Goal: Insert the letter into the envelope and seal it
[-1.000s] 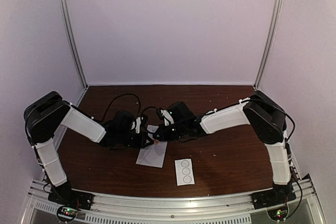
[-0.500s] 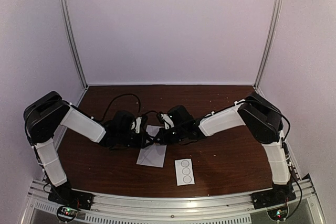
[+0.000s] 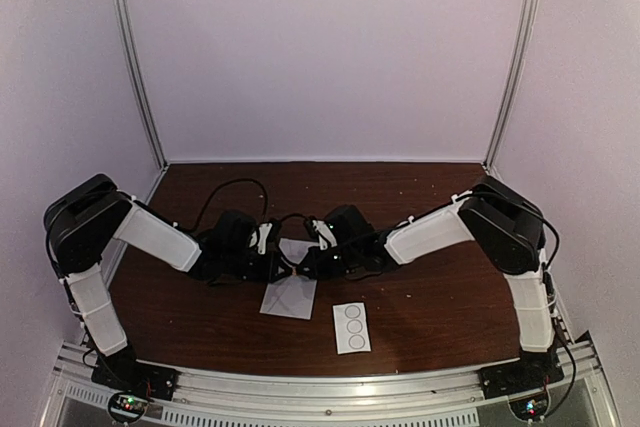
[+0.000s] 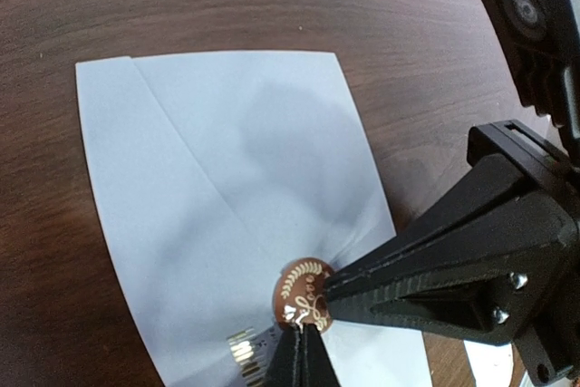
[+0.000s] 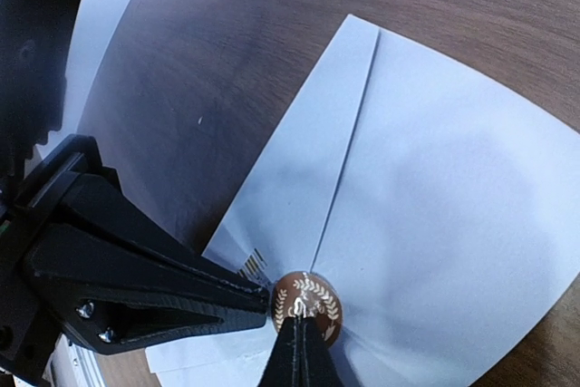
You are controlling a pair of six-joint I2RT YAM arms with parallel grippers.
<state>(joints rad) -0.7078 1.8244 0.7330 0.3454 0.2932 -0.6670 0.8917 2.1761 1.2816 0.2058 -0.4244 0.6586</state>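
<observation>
The left arm (image 3: 160, 237) folds low and reaches toward 3 o'clock, and the right arm (image 3: 430, 232) mirrors it toward 9 o'clock. The left end effector (image 3: 286, 271) and right end effector (image 3: 301, 269) each have their fingers pressed together, the tips just beside each other, nose to nose.

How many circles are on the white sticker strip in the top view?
3, in a row along the strip: the far circle, the middle circle, the near circle. Nothing covers the strip.

Robotics lab test cell: plain pale panels (image 3: 330, 47) in aluminium posts (image 3: 135, 57) enclose a dark wood worktop (image 3: 430, 317). The left arm (image 3: 155, 237) and right arm (image 3: 430, 232) are bolted to an aluminium rail (image 3: 330, 392).
</observation>
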